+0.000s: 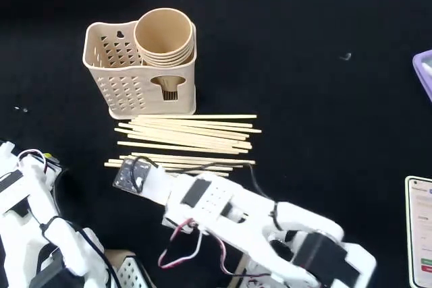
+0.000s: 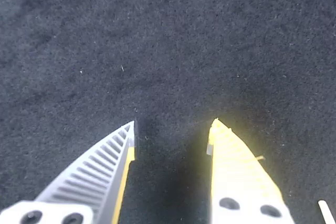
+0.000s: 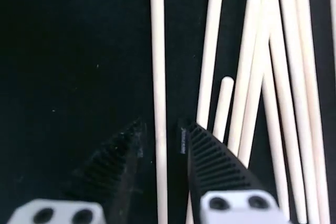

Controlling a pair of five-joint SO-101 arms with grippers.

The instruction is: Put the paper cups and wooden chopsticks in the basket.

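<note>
1. Your right gripper (image 3: 161,129) is open only a little. Its jaws stand either side of one chopstick (image 3: 157,66) without pinching it. That stick lies on the side of the pile away from the basket (image 1: 125,92).
2. Your left gripper (image 2: 173,124) is open and empty, over bare surface (image 1: 324,99), well apart from the basket.
3. The paper cups (image 1: 164,35) sit stacked upright in one compartment of the basket. The chopsticks (image 1: 189,133) lie flat in a loose pile just in front of the basket, and none can be seen inside it.
4. Here is what could go wrong from this point:
   - A neighbouring stick's end lies just beside one jaw. If you close off-centre you may catch two sticks, or nudge the pile and roll it.
   - You seem to be gripping near one end. A thin round stick held there is likely to pivot or droop in the jaws.
   - The basket looks light. A long stick swung toward it could strike its wall or the cups and shove or tip it.
   - If the stick comes in low, it would likely hit the rim rather than drop into the free compartment beside the cups.
5. No readable writing shows on the cups, chopsticks or basket. The phone (image 1: 420,227), well apart from the basket, shows print too small to make out.
</note>
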